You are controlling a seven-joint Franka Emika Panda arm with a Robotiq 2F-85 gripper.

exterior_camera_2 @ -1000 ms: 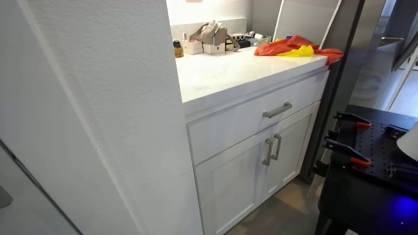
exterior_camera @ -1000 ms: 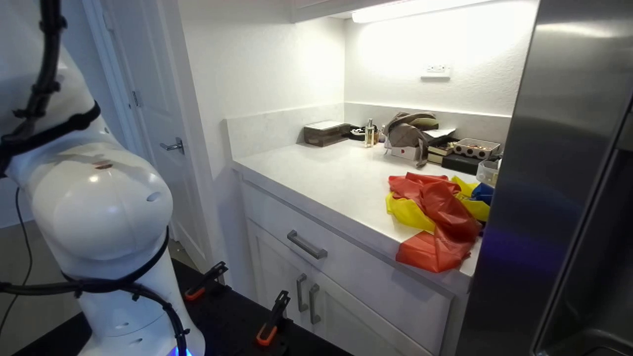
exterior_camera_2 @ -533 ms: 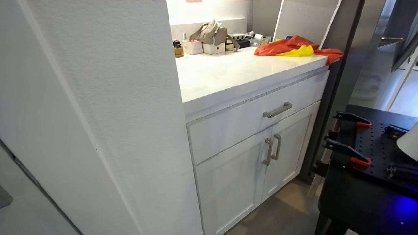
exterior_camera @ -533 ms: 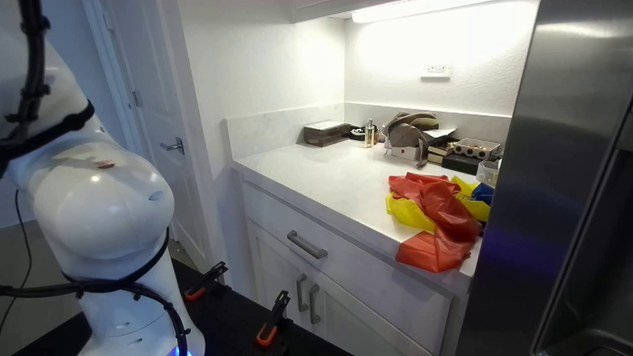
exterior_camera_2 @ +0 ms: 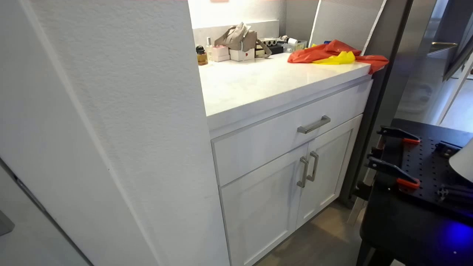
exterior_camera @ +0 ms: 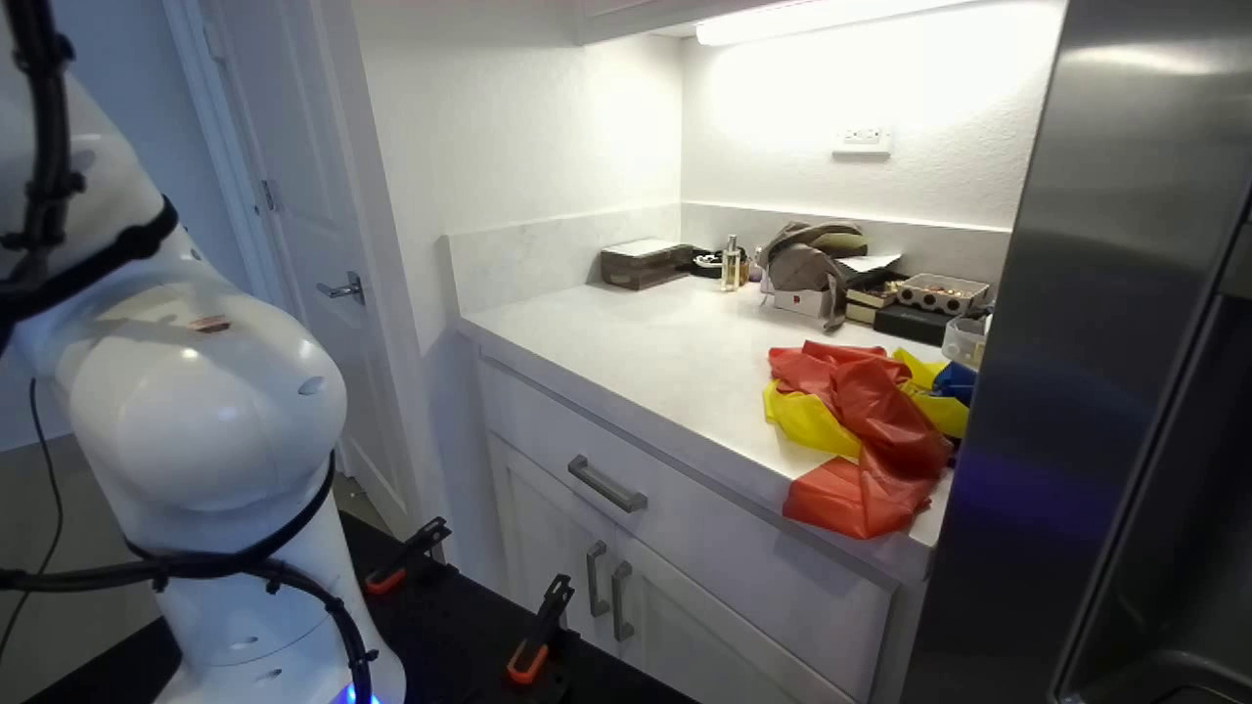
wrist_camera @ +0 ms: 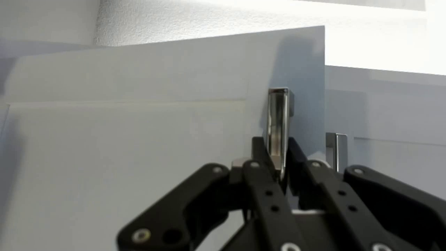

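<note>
In the wrist view my gripper (wrist_camera: 275,143) is shut on a shiny metal bar handle (wrist_camera: 277,111), one finger (wrist_camera: 258,148) along each side of it. The handle stands upright near the free edge of a pale cabinet door (wrist_camera: 139,139). That door's edge juts in front of the neighbouring door (wrist_camera: 400,108), so it looks ajar. A second handle (wrist_camera: 341,150) shows just past this edge, apart from my fingers. The lower end of the gripped handle is hidden by the gripper. Neither exterior view shows the gripper; the white arm (exterior_camera: 205,411) leads out of frame.
Red and yellow fabric (exterior_camera: 866,430) lies over the corner of the white counter (exterior_camera: 626,342), beside the steel fridge (exterior_camera: 1095,342). Boxes and a beige bag (exterior_camera_2: 238,37) stand behind it. Clamps (exterior_camera_2: 391,170) jut from the black table (exterior_camera_2: 406,210) at the arm's base.
The upper part of the arm has shifted a little to the left in an exterior view. The counter, fabric and lower cabinet have stayed the same.
</note>
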